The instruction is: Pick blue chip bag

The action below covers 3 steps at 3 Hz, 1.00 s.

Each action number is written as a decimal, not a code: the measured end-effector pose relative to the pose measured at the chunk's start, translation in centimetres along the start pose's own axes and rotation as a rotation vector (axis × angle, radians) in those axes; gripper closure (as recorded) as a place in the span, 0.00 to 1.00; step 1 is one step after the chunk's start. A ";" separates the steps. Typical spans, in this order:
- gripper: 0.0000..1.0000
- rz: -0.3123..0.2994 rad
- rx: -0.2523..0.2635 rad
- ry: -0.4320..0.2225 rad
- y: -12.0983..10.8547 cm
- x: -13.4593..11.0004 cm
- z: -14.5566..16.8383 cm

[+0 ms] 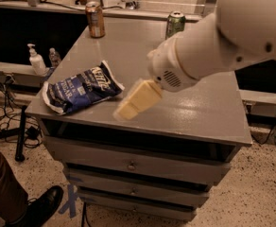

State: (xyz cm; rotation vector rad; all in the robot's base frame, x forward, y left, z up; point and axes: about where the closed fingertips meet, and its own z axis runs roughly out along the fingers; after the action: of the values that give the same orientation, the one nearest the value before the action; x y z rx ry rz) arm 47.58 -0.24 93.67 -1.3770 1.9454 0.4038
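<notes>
Gripper (pixel 131 103) – cream-coloured, at the end of a thick white arm (pixel 213 46) that comes in from the upper right; it hangs over the front part of a grey cabinet top (pixel 199 112), pointing down and to the left as seen. Whether it is spread or pressed together cannot be told; it holds nothing. Bag (pixel 81 89) – dark blue foil with white lettering and pale crinkled ends, lying flat on the top just left of the gripper, near the front left corner, apart from the gripper. Brown can (pixel 95 19) – upright at the far edge, well behind the gripper and to its left. Green can (pixel 175 23) – upright at the far edge, behind the gripper and to its right, partly covered by the arm. Drawers (pixel 131 164) – a stack with small knobs, directly below the gripper under an open slot. Pump bottle (pixel 36 59) and a smaller bottle (pixel 55 56) – side by side on a low ledge beyond the cabinet's left side, farther left than the bag. Cables (pixel 5 112) – on the speckled floor, far left and below. Shoe (pixel 43 207) and brown trouser leg (pixel 1 188) – bottom left corner, well below the gripper. Blue tape mark (pixel 72 200) – on the floor at the cabinet's foot, beside the shoe.
</notes>
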 end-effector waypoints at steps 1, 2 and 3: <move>0.00 0.010 0.068 -0.053 -1.4 -1.6 -0.1; 0.00 0.010 0.068 -0.053 -1.4 -1.6 -0.1; 0.00 0.031 0.085 -0.084 -2.0 -1.5 1.8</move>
State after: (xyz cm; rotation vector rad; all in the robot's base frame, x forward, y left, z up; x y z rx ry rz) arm 50.40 1.14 93.75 -1.2574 1.8955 0.3830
